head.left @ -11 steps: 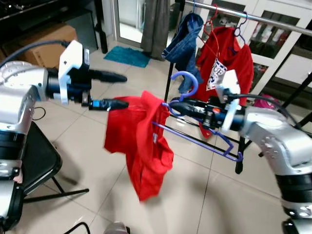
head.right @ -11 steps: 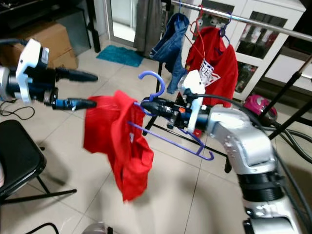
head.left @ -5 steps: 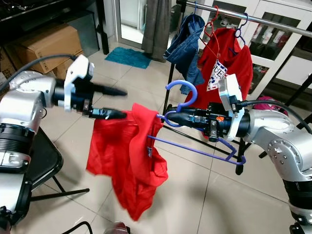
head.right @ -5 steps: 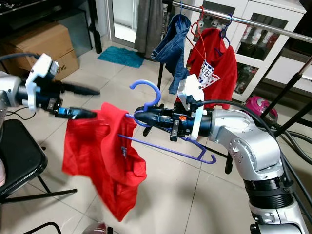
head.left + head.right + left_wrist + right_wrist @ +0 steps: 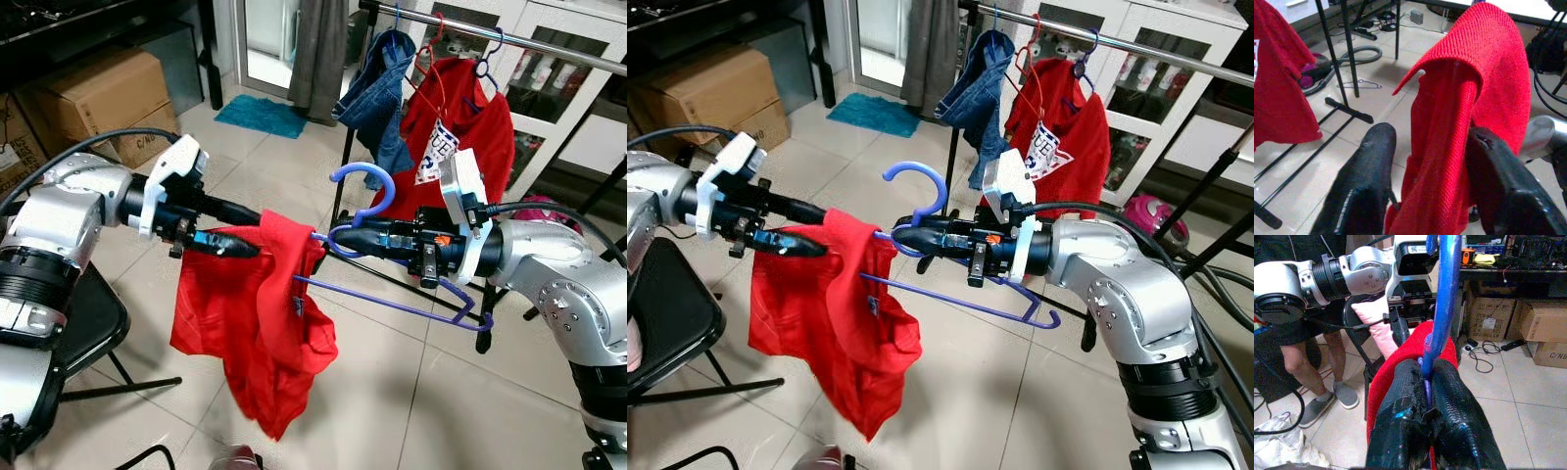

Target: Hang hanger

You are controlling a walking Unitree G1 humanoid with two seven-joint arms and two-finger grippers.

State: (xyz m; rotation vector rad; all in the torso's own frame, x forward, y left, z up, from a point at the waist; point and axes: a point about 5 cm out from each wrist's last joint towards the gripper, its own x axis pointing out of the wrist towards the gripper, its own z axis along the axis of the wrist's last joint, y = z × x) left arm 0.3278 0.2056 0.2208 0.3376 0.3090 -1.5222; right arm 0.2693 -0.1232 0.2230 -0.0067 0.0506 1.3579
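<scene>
Two grippers: both at mid-frame, facing each other
right gripper (image 5: 338,238): clamped on neck of blue hanger (image 5: 392,301), hook pointing up
hanger: centre of frame, in the air below and left of rail (image 5: 549,46) at upper right
red shirt (image 5: 257,323): draped over hanger's left end, hanging down
left gripper (image 5: 243,230): fingers apart, straddling shirt's top fold
rail: holds denim garment (image 5: 374,98), red tee (image 5: 468,127)

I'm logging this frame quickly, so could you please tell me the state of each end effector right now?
Left end effector: open, fingers either side of the red shirt.
Right end effector: shut on the blue hanger at its neck.
</scene>
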